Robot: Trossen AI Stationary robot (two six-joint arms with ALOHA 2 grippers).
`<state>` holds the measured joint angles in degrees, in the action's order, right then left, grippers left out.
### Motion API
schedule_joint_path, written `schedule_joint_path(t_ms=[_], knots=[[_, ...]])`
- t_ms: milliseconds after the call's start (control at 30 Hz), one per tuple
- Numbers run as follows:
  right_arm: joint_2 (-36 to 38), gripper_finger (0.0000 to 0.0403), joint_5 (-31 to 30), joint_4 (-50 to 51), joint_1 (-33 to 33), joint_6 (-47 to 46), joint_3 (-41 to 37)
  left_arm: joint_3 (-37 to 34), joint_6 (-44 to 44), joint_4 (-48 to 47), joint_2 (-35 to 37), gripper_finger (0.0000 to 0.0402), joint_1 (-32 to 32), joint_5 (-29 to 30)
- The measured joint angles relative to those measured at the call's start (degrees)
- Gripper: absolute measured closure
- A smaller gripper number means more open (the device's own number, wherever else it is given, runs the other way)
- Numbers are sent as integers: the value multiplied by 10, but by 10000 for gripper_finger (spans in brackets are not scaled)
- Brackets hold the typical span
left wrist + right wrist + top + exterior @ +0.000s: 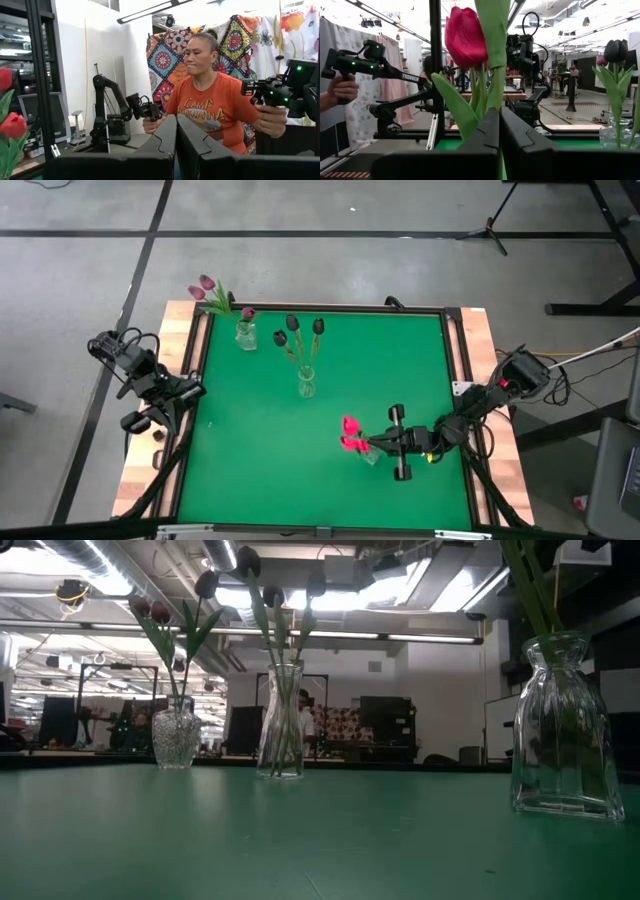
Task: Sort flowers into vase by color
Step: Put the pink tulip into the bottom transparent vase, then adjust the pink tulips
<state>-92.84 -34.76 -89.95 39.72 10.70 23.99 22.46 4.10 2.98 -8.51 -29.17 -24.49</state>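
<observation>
Three clear glass vases stand on the green mat. The far left vase (pixel 245 336) holds mauve-purple flowers (pixel 205 286). The middle vase (pixel 306 384) holds near-black flowers (pixel 293 324). The near right vase (pixel 370 453) holds pink-red flowers (pixel 349 434). My right gripper (pixel 379 442) reaches in from the table's right, just above that vase, shut on a pink-red tulip (pixel 465 37). My left gripper (pixel 196 389) is shut with nothing in it, raised at the table's left edge. My right gripper pinches the pink-red tulip's green stem and leaf (pixel 492 97) between its two shut fingers, well below the head. The fingers come in about level from the table's right, across the upright stem. Below the fingers the stem is hidden; green stems (pixel 540 600) run down into the vase (pixel 562 730).
A raised black frame (pixel 455 340) edges the mat, with cables at both arm bases. The mat's near left part holds no objects. Beyond the table a person (pixel 210 95) holds two handheld controllers, and there is other lab equipment.
</observation>
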Motion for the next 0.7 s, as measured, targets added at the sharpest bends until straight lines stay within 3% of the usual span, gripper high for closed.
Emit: schedule_joint_path(t_ms=[167,700], knots=[[-1,399,-1,0,0,-6,0,0,0,0,0,401,0,0],[0,330,-17,36,0,-49,-1,0,2,0,0,401,0,0]])
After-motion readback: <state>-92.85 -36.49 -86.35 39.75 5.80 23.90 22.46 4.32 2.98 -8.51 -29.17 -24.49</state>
